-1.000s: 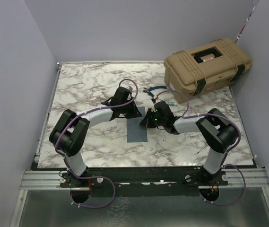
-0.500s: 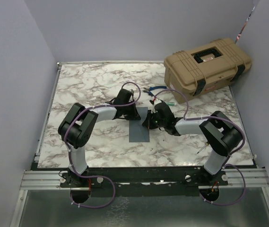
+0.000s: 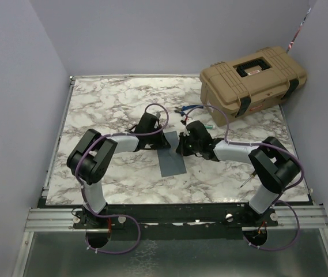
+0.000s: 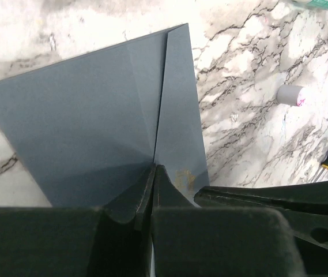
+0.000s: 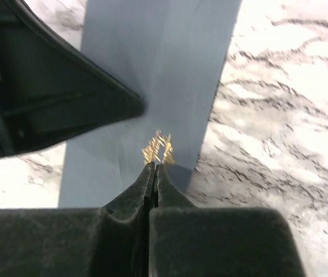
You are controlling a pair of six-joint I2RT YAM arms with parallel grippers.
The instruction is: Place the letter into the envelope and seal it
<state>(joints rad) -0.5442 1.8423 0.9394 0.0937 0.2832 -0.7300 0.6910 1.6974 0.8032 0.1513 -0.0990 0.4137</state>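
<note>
The envelope (image 3: pixel 172 161) is touched by the left gripper (image 4: pixel 154 173) and the right gripper (image 5: pixel 154 170), both closed tight and empty; a tan case (image 3: pixel 253 81) is set behind.

White-and-black left arm (image 3: pixel 119 141) and right arm (image 3: pixel 233 151) carry looping purple cables (image 3: pixel 154 105).

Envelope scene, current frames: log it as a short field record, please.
envelope: flat on marble table, looks closed
letter: not visible
left gripper: shut, tip down at envelope flap's seam
right gripper: shut, tip down on envelope beside gold mark
far right corner: tan case
</note>
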